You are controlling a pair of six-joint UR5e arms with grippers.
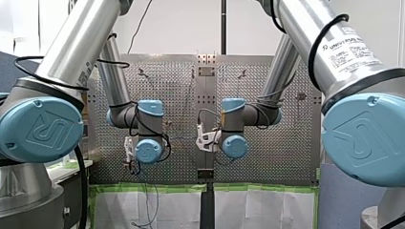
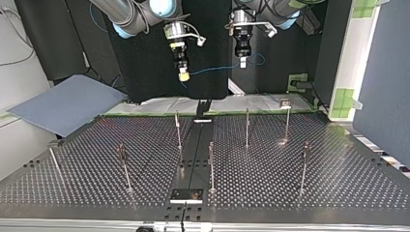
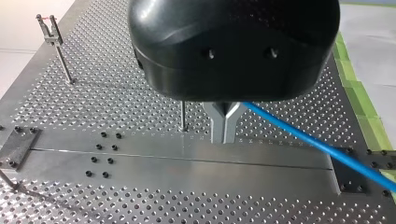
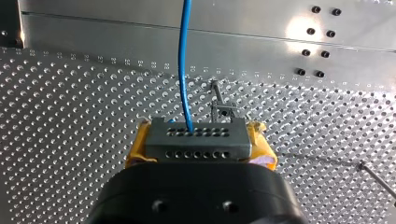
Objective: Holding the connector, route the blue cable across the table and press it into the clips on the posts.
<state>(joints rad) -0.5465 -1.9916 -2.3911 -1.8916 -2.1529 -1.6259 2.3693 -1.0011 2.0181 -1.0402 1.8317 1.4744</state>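
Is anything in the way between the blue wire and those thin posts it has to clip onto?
Nothing visible. The blue cable hangs in the air between my right gripper, which holds the connector, and my left gripper. Only open air lies between it and the posts on the table below.

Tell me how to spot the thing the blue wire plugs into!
Start at the big perforated table, then find my right gripper above it, with yellow pads. Pinched between those pads is the connector, a small grey block. Unlike the thin posts nearby, it has rows of little holes, and the blue cable comes out of one.
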